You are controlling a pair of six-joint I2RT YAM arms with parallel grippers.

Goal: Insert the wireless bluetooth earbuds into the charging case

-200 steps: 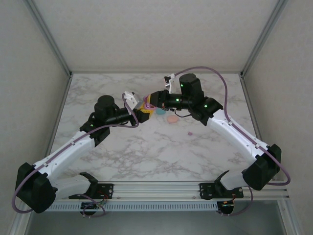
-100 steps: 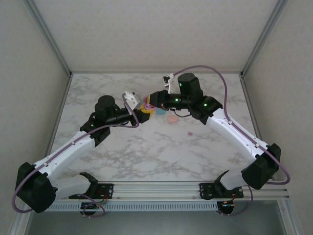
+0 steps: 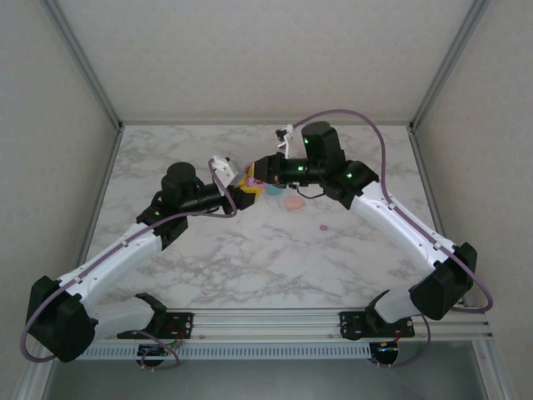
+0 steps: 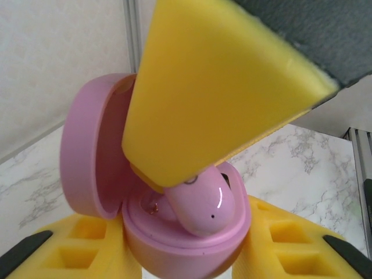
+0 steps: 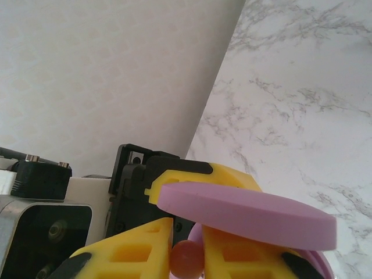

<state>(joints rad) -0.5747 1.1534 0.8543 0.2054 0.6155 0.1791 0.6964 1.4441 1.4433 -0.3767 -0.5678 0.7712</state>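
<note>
While seating the pink earbud, note the left gripper clamped shut around the open charging case, held above the table toward 11 o'clock of its centre. Note the right gripper part open at the earbud, entering from 1 o'clock in the left wrist view, tip partly inside the case. Align squarely, press gently, release only once flush; avoid knocking the lid.

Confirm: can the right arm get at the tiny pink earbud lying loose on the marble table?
Probably: bare marble surrounds the tiny pink earbud, but the right claw is part open at a glossy pink earbud.
</note>
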